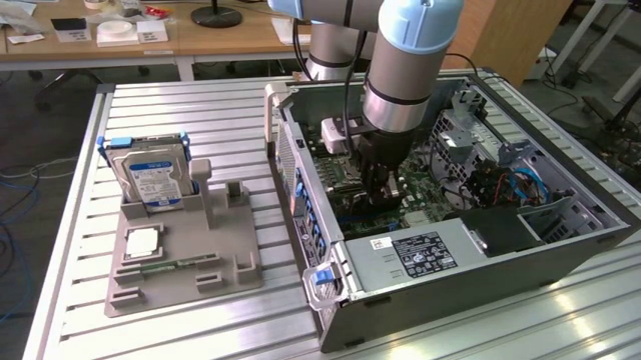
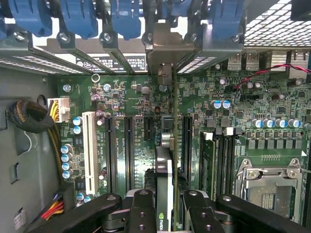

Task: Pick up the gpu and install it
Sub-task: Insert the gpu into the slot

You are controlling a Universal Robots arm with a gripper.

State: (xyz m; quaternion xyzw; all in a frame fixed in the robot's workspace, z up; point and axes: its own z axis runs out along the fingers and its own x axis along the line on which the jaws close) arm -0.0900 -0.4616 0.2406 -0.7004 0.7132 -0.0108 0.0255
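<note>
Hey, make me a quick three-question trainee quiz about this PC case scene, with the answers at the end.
1. True or false: the gripper is holding the gpu on edge above the motherboard.
2. Multiple choice: in the exterior view, the hard drive stands A) inside the computer case, B) in the grey holder to the case's left, C) on the wooden desk.
3. Fill in: the CPU socket on the motherboard is ____ (covered by a cooler / uncovered).

Key: 1 true; 2 B; 3 uncovered.
</note>
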